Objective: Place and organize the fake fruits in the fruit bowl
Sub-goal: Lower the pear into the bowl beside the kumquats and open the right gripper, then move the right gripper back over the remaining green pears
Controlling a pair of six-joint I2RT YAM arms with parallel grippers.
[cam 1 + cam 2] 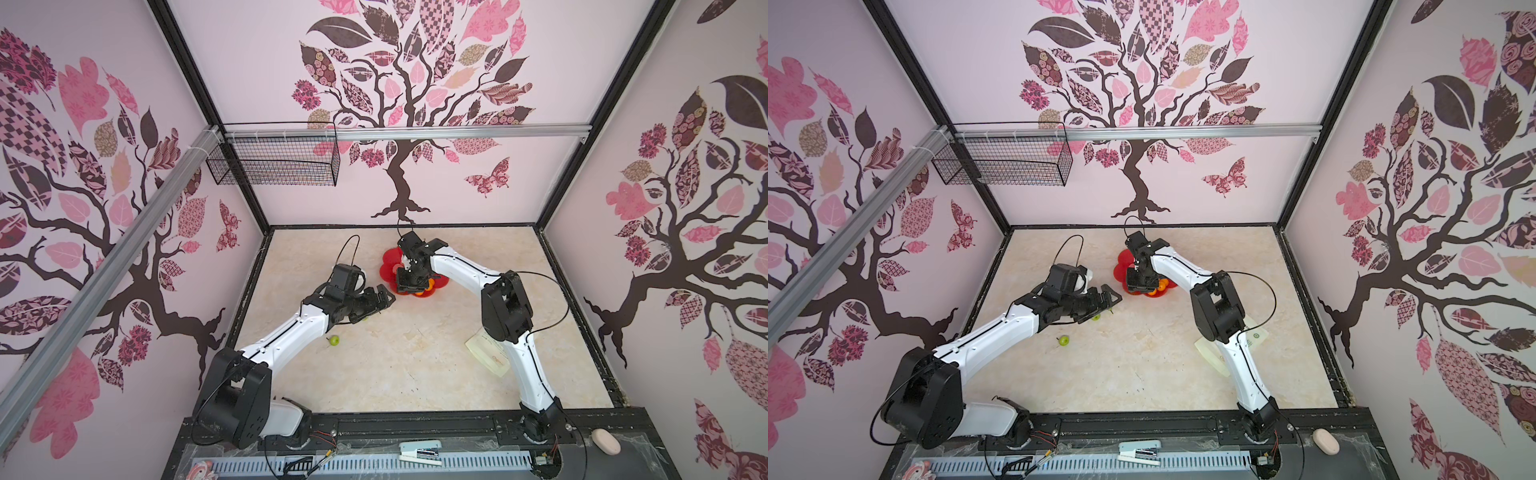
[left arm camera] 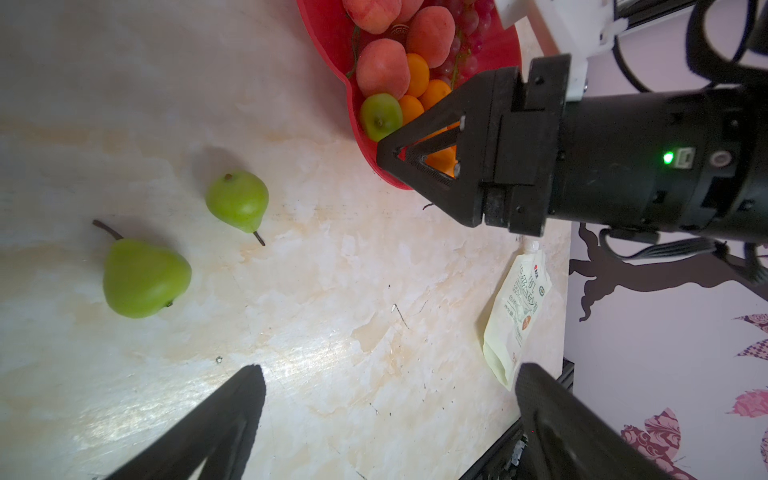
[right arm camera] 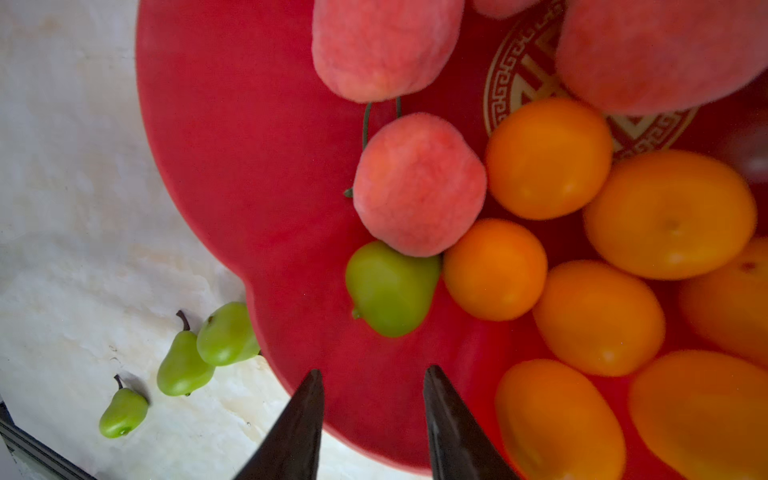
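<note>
The right gripper hangs partly open and empty over the red bowl, which holds peaches, oranges, 1 green pear and what look like grapes. 3 more pears lie on the tabletop near the wide-open, empty left gripper.

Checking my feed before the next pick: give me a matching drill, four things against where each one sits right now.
1. oranges
2. pouch
3. wire basket
4. right gripper

a. hangs from the rail at the back
b. open, over the fruit bowl
c. lies flat on the table
d. inside the fruit bowl

Pairs: 1-d, 2-c, 3-a, 4-b.
</note>
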